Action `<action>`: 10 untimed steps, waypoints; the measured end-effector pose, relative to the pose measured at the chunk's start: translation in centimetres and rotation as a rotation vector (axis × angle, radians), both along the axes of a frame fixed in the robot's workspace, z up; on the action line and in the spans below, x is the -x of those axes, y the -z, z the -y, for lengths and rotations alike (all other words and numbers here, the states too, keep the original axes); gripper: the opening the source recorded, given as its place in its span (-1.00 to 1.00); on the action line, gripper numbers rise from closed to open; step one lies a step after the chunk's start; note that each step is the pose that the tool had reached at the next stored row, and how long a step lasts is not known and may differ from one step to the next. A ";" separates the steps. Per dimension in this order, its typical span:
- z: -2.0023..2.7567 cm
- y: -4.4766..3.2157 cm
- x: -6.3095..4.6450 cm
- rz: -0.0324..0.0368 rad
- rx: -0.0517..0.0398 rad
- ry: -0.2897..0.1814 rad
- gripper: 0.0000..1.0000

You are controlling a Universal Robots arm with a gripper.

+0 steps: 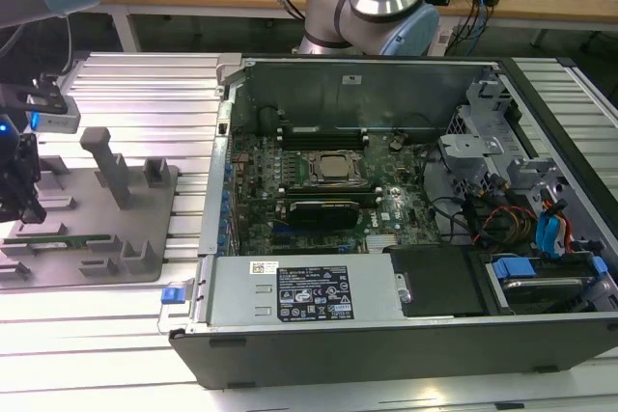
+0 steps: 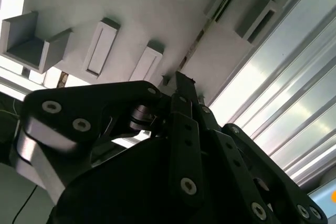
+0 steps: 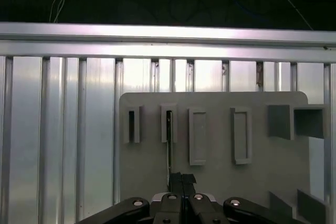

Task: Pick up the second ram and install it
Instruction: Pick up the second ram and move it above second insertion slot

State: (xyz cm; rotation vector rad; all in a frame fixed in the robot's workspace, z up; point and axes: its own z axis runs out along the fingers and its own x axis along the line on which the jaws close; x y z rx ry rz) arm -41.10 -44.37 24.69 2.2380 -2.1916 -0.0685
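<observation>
The second ram (image 1: 58, 236) is a thin green stick standing on edge in the slots of the grey fixture plate (image 1: 60, 263) at the exterior view's left. My black gripper (image 1: 28, 211) hangs just over the stick's left end, fingers pressed together with nothing visible between them. In the first wrist view the ram (image 3: 169, 145) is a dark edge-on line running from a slot block to my gripper (image 3: 181, 178), slightly to one side of the finger line. The second wrist view has the gripper (image 2: 181, 80) right at the ram's edge (image 2: 198, 40). Whether they touch is unclear.
An open computer case (image 1: 228, 103) lies in the middle, with the motherboard (image 1: 328, 176), a grey power supply (image 1: 299, 291) at its near side and drive bays with cables (image 1: 521, 219) at the exterior view's right. Tall grey fixture posts (image 1: 106, 166) stand beside the ram. The arm base (image 1: 372, 7) is behind the case.
</observation>
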 end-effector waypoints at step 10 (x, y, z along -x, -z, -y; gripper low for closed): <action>0.14 1.41 0.1 -0.0002 0.0001 -0.041 -0.84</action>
